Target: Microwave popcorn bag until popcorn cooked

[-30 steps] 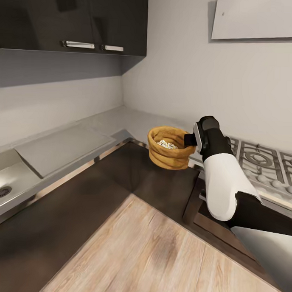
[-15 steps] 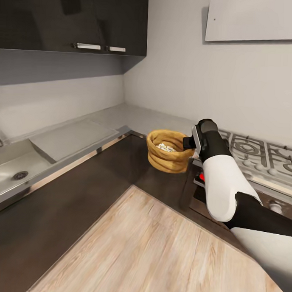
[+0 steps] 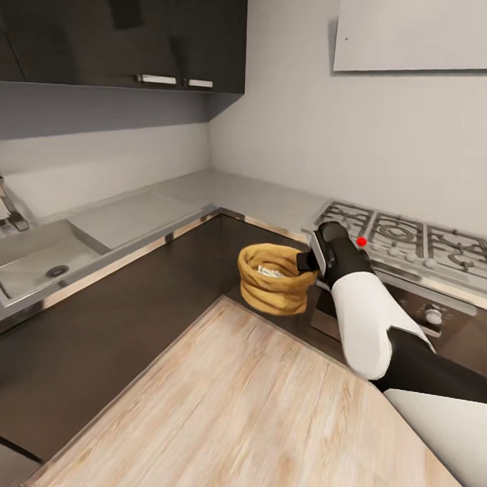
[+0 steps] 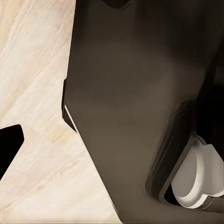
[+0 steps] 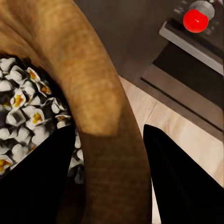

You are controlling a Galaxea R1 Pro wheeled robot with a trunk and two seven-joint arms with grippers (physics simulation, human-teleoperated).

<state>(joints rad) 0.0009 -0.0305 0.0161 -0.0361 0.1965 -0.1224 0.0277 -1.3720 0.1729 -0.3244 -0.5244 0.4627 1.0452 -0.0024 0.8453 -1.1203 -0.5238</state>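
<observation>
The popcorn bag [image 3: 273, 287], a golden-brown sack with a rolled rim, hangs in the air in front of the dark cabinet fronts at the corner of the steel countertop [image 3: 259, 198]. My right gripper [image 3: 308, 259] is shut on its rim. In the right wrist view the rim [image 5: 100, 116] runs between the two black fingers [image 5: 177, 182], with puffed white-and-yellow popcorn [image 5: 23, 121] inside the bag. The popcorn [image 3: 270, 272] also peeks over the rim in the head view. One dark fingertip [image 4: 9, 147] of the left gripper shows over the wood floor. The microwave is out of view.
A gas hob [image 3: 406, 240] with grey metal grates lies right of the corner, with a red knob [image 3: 361, 241] and an oven front [image 3: 424, 315] below it. A sink [image 3: 37, 252] is set in the left worktop. Dark wall cabinets [image 3: 139, 33] hang above. Pale wood floor [image 3: 250, 414] spreads below.
The whole view has shifted, bringing in the sink and more of the hob. The held bag has come away from the counter corner and now hangs lower, against the cabinet fronts.
</observation>
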